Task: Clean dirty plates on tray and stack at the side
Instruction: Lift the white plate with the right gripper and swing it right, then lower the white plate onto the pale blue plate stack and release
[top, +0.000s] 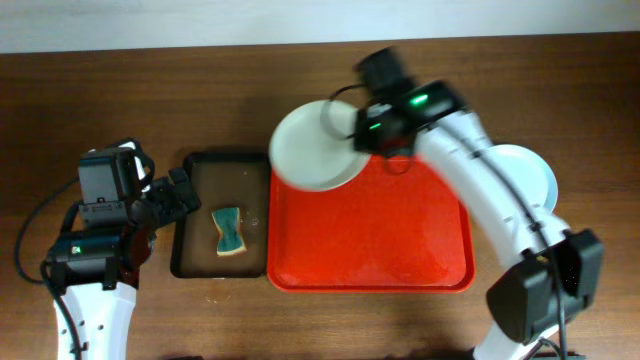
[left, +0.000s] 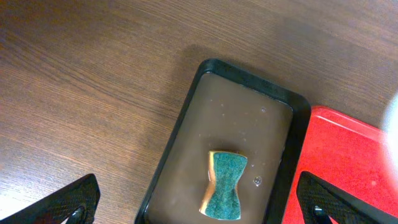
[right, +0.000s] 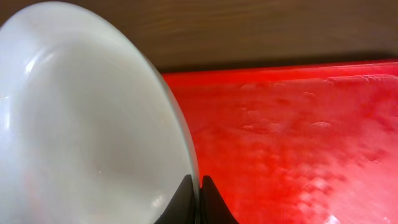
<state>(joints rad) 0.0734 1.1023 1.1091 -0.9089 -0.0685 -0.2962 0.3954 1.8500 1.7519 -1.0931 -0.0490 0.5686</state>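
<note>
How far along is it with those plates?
Done: one bluish plate sits on the table right of the red tray. In hand: the right gripper is shut on the rim of a whitish plate over the tray's corner. Remaining, probably: stacking it, with the sponge lying in the black tray below the open left gripper.

Two arms in white and black.
The left arm (top: 95, 310) and the right arm (top: 480, 175) both have smooth white shells on the long links and black blocks at the joints and wrists. Thin black cables (top: 20, 248) run along them. On the wrist of the right arm two small green lights (top: 418, 100) glow. The fingers (left: 71, 202) are black, with a fine woven texture on the left ones.
</note>
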